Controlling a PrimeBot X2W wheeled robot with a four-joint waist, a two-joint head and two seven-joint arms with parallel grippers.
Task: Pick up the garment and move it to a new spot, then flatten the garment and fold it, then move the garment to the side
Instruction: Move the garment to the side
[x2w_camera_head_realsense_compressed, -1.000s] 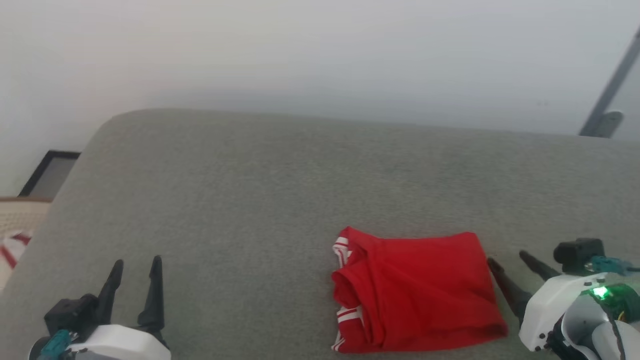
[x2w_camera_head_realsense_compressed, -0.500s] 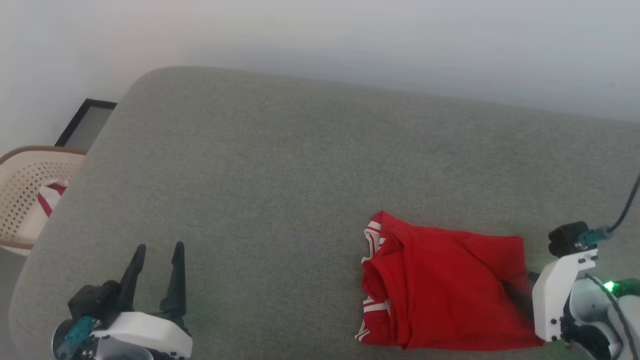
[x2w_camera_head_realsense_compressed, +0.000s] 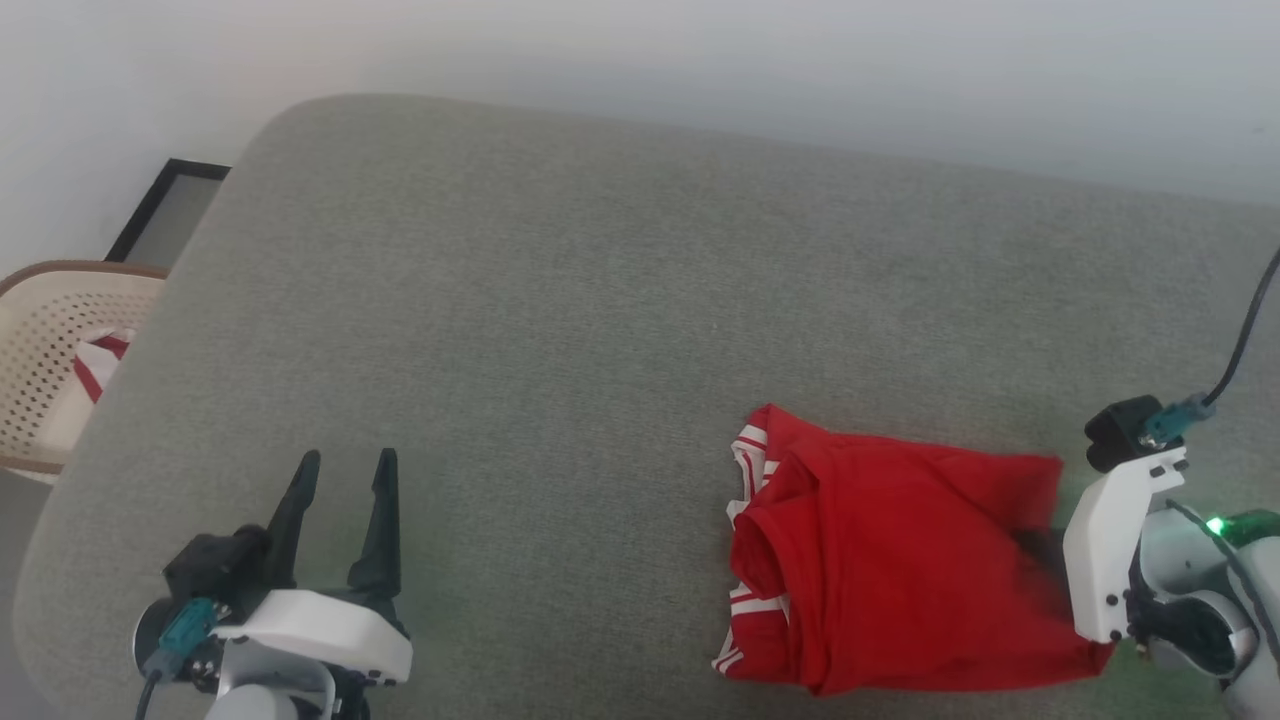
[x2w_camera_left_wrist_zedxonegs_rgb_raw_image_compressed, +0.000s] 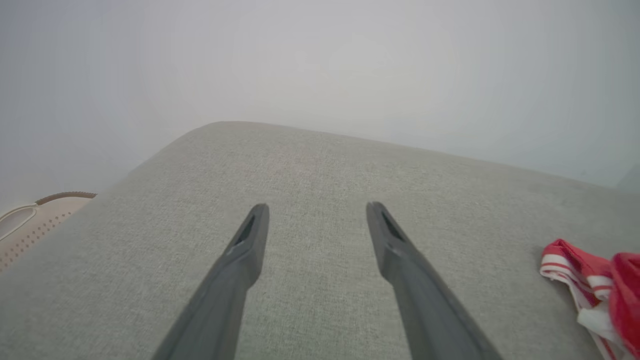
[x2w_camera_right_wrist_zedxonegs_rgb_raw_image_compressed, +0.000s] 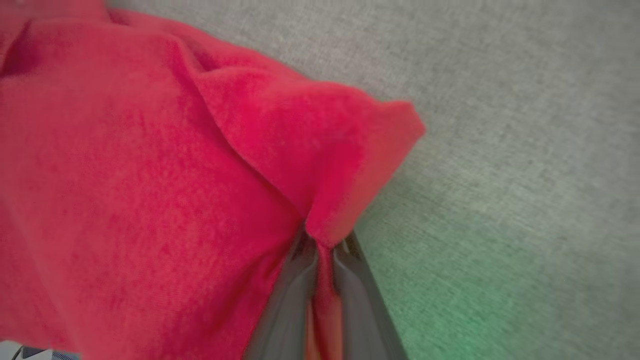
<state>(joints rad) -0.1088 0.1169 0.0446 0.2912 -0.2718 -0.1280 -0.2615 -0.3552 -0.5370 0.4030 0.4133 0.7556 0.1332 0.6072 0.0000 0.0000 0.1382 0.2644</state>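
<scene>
R gripper (x2w_camera_right_wrist_zedxonegs_rgb_raw_image_compressed: 324, 241) pinching garment (x2w_camera_head_realsense_compressed: 900, 570) edge, L gripper (x2w_camera_head_realsense_compressed: 347, 462) wide open, empty

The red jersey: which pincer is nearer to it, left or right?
Right. The right pincer is shut on the edge of the jersey; the left pincer stands open over the cushion, far from it.

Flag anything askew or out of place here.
The garment is a lopsided bundle: striped trim pokes out its left side, and the right gripper pinches its right edge into a peak. Nothing spilled or damaged.
</scene>
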